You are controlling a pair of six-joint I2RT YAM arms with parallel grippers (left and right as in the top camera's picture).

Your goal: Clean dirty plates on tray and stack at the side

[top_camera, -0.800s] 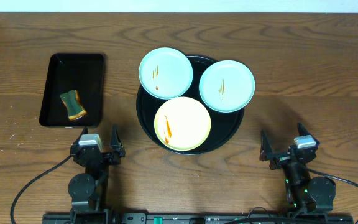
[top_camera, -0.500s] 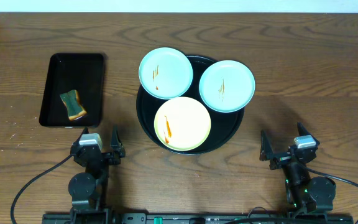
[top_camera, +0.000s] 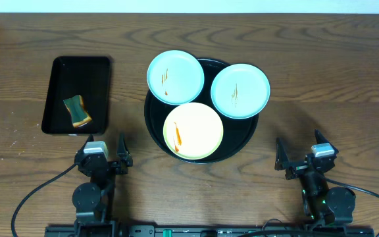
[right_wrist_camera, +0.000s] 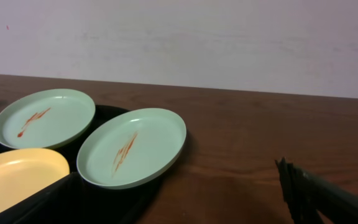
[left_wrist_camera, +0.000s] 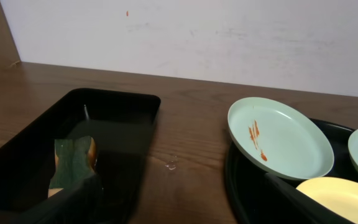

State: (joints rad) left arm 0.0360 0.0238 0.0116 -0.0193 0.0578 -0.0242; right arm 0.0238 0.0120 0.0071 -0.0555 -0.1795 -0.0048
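Three plates lie on the round black tray [top_camera: 152,125] at mid-table. A mint plate [top_camera: 175,77] with orange streaks sits at its back left, a second streaked mint plate [top_camera: 240,91] at its back right, and a yellow plate [top_camera: 193,131] with one streak at the front. My left gripper [top_camera: 104,142] is open and empty near the front edge, left of the tray. My right gripper [top_camera: 299,141] is open and empty at the front right. The left wrist view shows the left mint plate [left_wrist_camera: 278,137], the right wrist view the right one [right_wrist_camera: 132,146].
A rectangular black tray [top_camera: 51,92] at the left holds a green and yellow sponge [top_camera: 77,110], which also shows in the left wrist view [left_wrist_camera: 73,162]. A small drop of water [left_wrist_camera: 171,165] lies on the wood between the two trays. A white wall stands behind the table.
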